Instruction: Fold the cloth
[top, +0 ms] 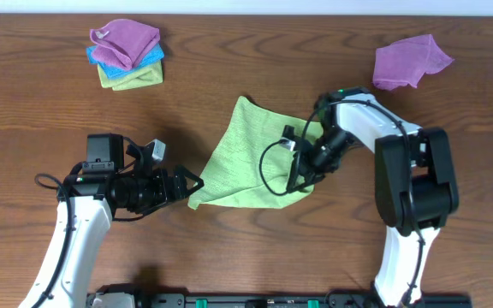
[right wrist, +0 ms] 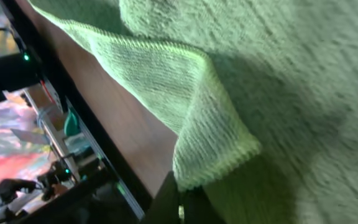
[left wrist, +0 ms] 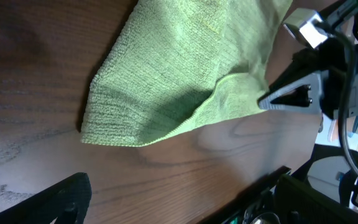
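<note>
Green cloth (top: 246, 154) — left pincer (top: 191, 185) just beside its corner, right pincer (top: 299, 178) upon it.

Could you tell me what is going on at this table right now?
Two arms are working on a green cloth spread in the middle of the table. The right gripper is at the cloth's right corner, where the edge is turned over on itself; whether its fingers have it pinched is unclear. The left gripper is open beside the lower left corner, not holding it. A stack of folded cloths and a purple cloth lie at the far side.
</note>
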`<state>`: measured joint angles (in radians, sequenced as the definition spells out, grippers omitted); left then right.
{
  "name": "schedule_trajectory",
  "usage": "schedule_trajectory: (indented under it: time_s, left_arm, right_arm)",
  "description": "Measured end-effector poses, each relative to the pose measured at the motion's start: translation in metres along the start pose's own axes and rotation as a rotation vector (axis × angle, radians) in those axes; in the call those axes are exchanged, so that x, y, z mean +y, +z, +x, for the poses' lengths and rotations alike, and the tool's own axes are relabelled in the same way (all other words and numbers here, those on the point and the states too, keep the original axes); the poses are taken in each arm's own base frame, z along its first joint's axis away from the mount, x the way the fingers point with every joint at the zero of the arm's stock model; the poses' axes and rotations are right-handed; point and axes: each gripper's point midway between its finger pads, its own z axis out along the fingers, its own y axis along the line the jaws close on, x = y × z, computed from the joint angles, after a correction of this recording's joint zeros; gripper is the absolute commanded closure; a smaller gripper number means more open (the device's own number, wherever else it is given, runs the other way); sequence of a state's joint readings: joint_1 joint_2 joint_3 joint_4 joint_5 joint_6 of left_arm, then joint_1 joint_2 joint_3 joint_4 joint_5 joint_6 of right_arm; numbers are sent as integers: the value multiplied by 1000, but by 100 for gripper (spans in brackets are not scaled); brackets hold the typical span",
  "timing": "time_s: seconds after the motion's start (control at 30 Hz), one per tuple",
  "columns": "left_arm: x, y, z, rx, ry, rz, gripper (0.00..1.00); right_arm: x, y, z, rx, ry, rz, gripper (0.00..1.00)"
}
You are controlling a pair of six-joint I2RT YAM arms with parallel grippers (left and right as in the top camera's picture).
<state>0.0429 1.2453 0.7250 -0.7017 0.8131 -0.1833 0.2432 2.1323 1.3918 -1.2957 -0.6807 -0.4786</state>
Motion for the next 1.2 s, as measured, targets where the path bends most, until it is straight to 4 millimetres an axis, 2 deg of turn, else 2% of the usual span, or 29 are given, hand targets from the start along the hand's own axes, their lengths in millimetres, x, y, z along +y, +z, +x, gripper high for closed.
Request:
schedule_trajectory:
  time_s: [0.13,0.23,0.33,0.47,0.53,0.67,0.83,0.87,0.97,1.1,1.13,1.2]
  left_arm:
    - [0,0,0,1,-1,0,5]
    - [1,1,0,0,0,0,5]
    - [8,6,7,13,-17,-3,5]
    - [19,17,18,26,-71,1,5]
    - [22,20,22,31,-96,6,5]
    - [23,22,24,33,-127,21,4]
    - [24,26,27,36,-158,40,5]
    - [25,27,29,39,-166,42,5]
    - [27,29,32,45,-185,44,5]
    - [27,29,31,41,-183,46,5]
    - [26,29,30,37,-179,48,5]
    - [25,29,27,28,-170,54,5]
  right_arm:
    - [1,1,12,58,26,22,99]
    - [-1,-6,15,53,35,55,98]
    - [2,-28,19,6,41,122,99]
    - [18,-63,35,-66,42,215,99]
    - [24,-71,41,-78,45,240,98]
    - [24,-76,46,-84,68,278,99]
    - [13,-69,48,-78,100,302,98]
    - [11,-69,47,-82,105,307,96]
    - [8,-68,46,-92,123,313,76]
    - [9,-68,48,-86,149,310,56]
    - [10,-68,50,-80,153,310,52]
    - [13,-69,54,-78,160,308,51]
